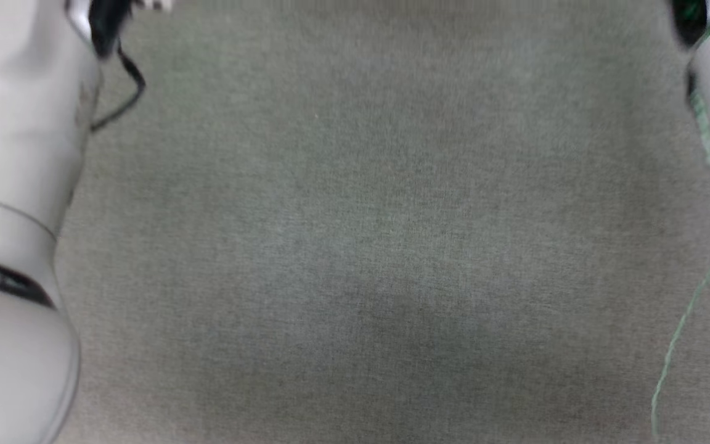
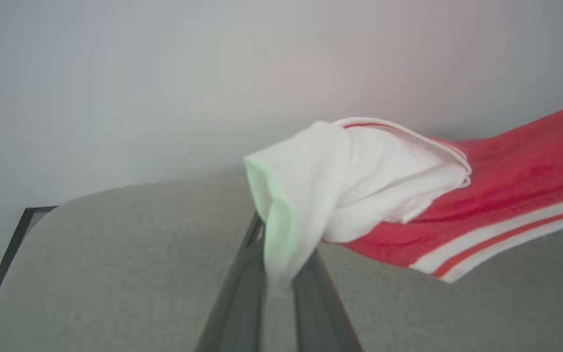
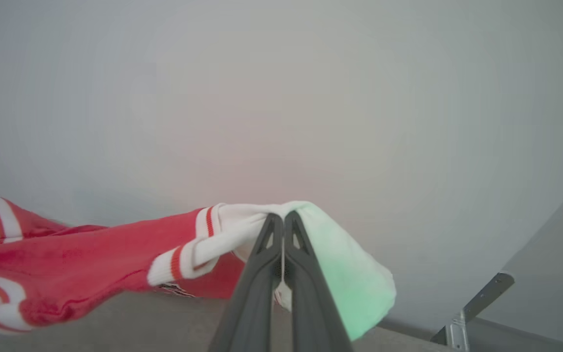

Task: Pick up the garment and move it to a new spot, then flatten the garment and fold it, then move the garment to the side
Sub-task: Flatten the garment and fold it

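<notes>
The left hand (image 2: 281, 269) and the right hand (image 3: 282, 225) are each pinching a white sleeve (image 2: 359, 181) of the red shirt (image 3: 91, 254), which is hanging stretched between them over the grey desk (image 1: 355, 246).

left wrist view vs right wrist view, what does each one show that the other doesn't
Left wrist view: the left gripper shut on a bunched white sleeve, the striped hem, and a dark table edge. Right wrist view: the right gripper shut on a white fold beside a striped cuff, and a metal bracket. Shared: the red garment over the grey surface, pale wall behind.
</notes>
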Tool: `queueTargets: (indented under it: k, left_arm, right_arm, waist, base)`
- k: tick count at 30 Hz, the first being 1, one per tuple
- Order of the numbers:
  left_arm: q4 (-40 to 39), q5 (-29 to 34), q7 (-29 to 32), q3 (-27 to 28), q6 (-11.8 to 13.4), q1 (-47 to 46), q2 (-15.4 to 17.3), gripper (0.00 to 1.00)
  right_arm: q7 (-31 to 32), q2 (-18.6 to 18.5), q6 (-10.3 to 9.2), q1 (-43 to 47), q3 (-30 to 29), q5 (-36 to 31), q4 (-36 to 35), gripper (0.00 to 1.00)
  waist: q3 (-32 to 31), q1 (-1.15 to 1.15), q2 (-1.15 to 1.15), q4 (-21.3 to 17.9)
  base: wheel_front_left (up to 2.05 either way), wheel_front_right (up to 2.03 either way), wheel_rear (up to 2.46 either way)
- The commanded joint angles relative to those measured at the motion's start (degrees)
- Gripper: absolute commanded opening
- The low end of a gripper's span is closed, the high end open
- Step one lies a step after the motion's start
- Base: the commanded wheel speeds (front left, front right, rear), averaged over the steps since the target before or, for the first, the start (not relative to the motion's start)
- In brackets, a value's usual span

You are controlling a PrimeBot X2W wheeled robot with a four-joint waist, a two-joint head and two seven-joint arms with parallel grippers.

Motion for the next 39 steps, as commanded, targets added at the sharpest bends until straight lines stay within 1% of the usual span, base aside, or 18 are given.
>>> queueTargets:
  k: [1,2,5,9,10,11,15,17,19,22,25,28,32,35,39]
  left_arm:
    - [0.28,-0.91,0.68,0.27,-0.36,3.35,0.32,0.00]
    - [0.34,-1.23,0.81,0.33,-0.32,4.84,0.43,0.00]
    - [0.44,-1.92,1.35,0.18,-0.77,9.43,0.51,0.00]
    - [0.50,-3.28,1.56,0.53,-1.16,15.77,0.72,0.00]
    - [0.52,-3.76,1.70,0.85,-1.33,17.19,0.73,0.00]
    - [0.52,-3.76,1.70,0.85,-1.33,17.19,0.73,0.00]
    - [0.60,-4.89,1.92,0.99,-1.84,22.94,1.42,0.00]
    - [0.63,-5.65,1.38,1.43,-2.20,25.52,1.84,0.00]
    - [0.62,-6.50,1.03,1.81,-2.24,27.86,2.06,0.00]
    - [0.60,-8.29,0.68,3.13,-2.54,31.25,2.40,0.00]
    - [0.00,-10.13,0.97,4.39,-2.78,34.09,2.87,0.00]
    - [-0.83,-10.44,0.97,4.27,-2.88,36.70,3.67,0.00]
    - [-2.36,-10.82,1.21,3.82,-3.00,40.03,3.84,0.00]
    - [-3.83,-9.75,1.73,2.47,-3.05,42.93,3.41,0.00]
    - [-6.08,-9.41,1.42,1.44,-2.19,46.80,2.87,0.00]
  right_arm:
    - [3.17,0.65,-0.10,4.30,3.48,4.17,-0.51,0.00]
    - [4.92,0.89,-0.10,6.62,4.89,6.85,-1.20,0.00]
    - [10.75,-1.20,-0.10,13.24,10.44,13.98,-6.22,0.00]
    - [18.92,-6.70,-0.10,24.60,16.21,24.66,-16.27,0.00]
    - [20.93,-8.39,-0.10,27.19,16.91,27.22,-19.03,0.00]
    - [20.93,-8.39,-0.10,27.19,16.91,27.22,-19.03,0.00]
    - [28.33,-14.77,-0.10,38.32,18.52,36.20,-30.05,0.00]
    - [30.61,-17.16,-0.11,43.26,17.69,39.50,-34.77,0.00]
    - [32.81,-19.26,-0.11,47.52,17.54,41.09,-39.25,0.00]
    - [35.73,-21.58,-0.11,53.43,15.57,43.09,-44.52,0.00]
    - [39.21,-23.08,-0.11,58.39,13.51,44.34,-49.41,0.00]
    - [42.33,-24.09,-0.13,62.31,10.82,44.57,-53.33,0.00]
    - [45.96,-23.41,-0.16,67.29,6.90,43.85,-57.88,0.00]
    - [49.31,-22.60,-0.15,70.80,4.54,43.18,-61.25,0.00]
    - [51.83,-21.36,-0.12,75.02,1.65,41.35,-65.69,0.00]
  waist:
    - [-7.01,0.00,0.00,0.24]
    - [-8.35,0.00,0.00,0.13]
    - [-11.81,0.00,0.00,-0.15]
    - [-16.36,0.00,0.00,-0.51]
    - [-17.19,0.00,0.00,-0.52]
    - [-17.19,0.00,0.00,-0.52]
    - [-20.28,0.00,0.00,-0.59]
    - [-21.39,0.00,0.00,-0.73]
    - [-22.07,0.00,0.00,-0.78]
    - [-22.95,0.00,0.00,-0.73]
    - [-23.27,0.00,0.00,-0.62]
    - [-23.35,0.00,0.00,-0.44]
    - [-23.42,0.00,0.00,-0.08]
    - [-23.37,0.00,0.00,0.25]
    - [-23.24,0.00,0.00,0.50]
  base:
    - [0.00,0.00,0.00]
    - [0.00,0.00,0.00]
    - [0.00,0.00,0.00]
    - [0.00,0.00,0.00]
    - [0.00,0.00,0.00]
    - [0.00,0.00,0.00]
    - [0.00,0.00,0.00]
    - [0.00,0.00,0.00]
    - [0.00,0.00,0.00]
    - [0.00,0.00,0.00]
    - [0.00,0.00,0.00]
    - [0.00,0.00,0.00]
    - [0.00,0.00,0.00]
    - [0.00,0.00,0.00]
    - [0.00,0.00,0.00]
